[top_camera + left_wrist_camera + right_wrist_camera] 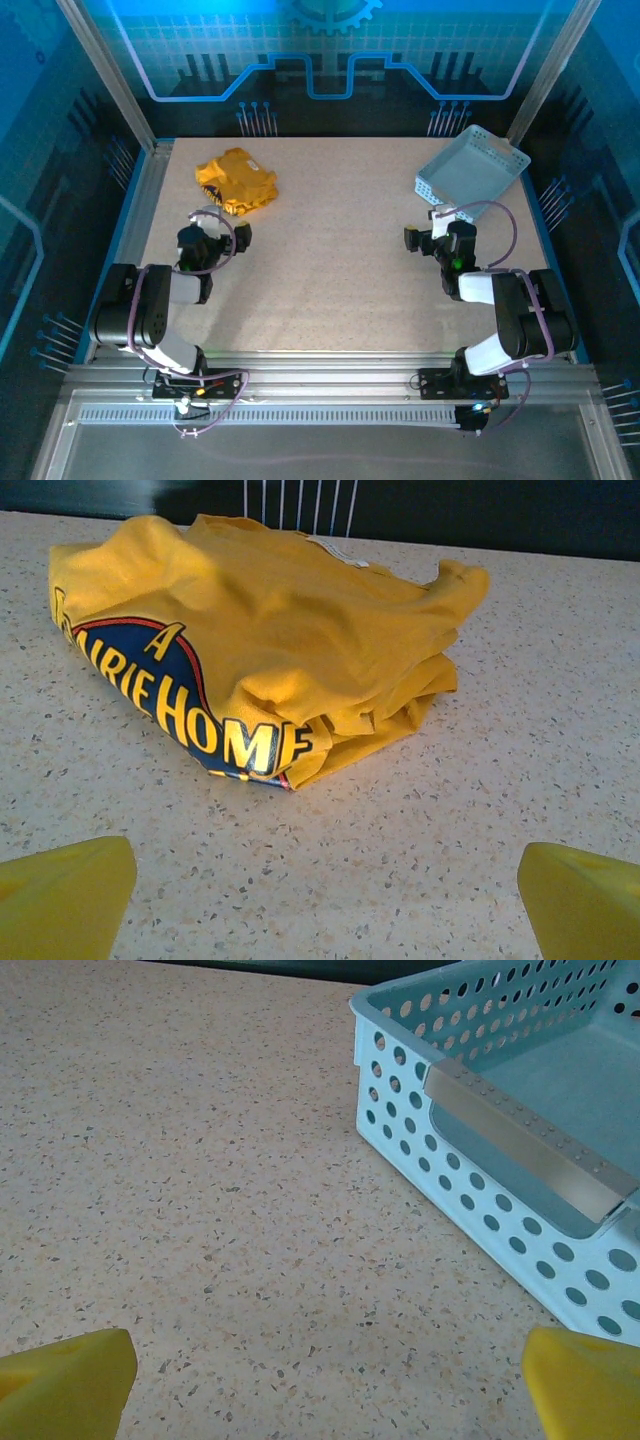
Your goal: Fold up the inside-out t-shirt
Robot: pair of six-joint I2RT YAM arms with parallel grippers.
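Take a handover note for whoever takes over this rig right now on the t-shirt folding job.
Left gripper: jaws open, empty, facing the t-shirt, apart from it.
Right gripper: jaws open, empty, near the basket.
T-shirt: rumpled layered bundle at the far left of the table, print partly showing.
Done: no neat fold yet, it seems.
Left: spread it out and fold it.

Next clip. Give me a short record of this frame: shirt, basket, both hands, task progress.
shirt: yellow t-shirt in a rumpled heap, far left of the table, navy print partly showing
basket: pale blue perforated basket, far right, nothing seen inside
left: left hand open, facing the shirt, not touching it
right: right hand open over bare table, beside the basket
progress: shirt ungrasped, no neat fold visible
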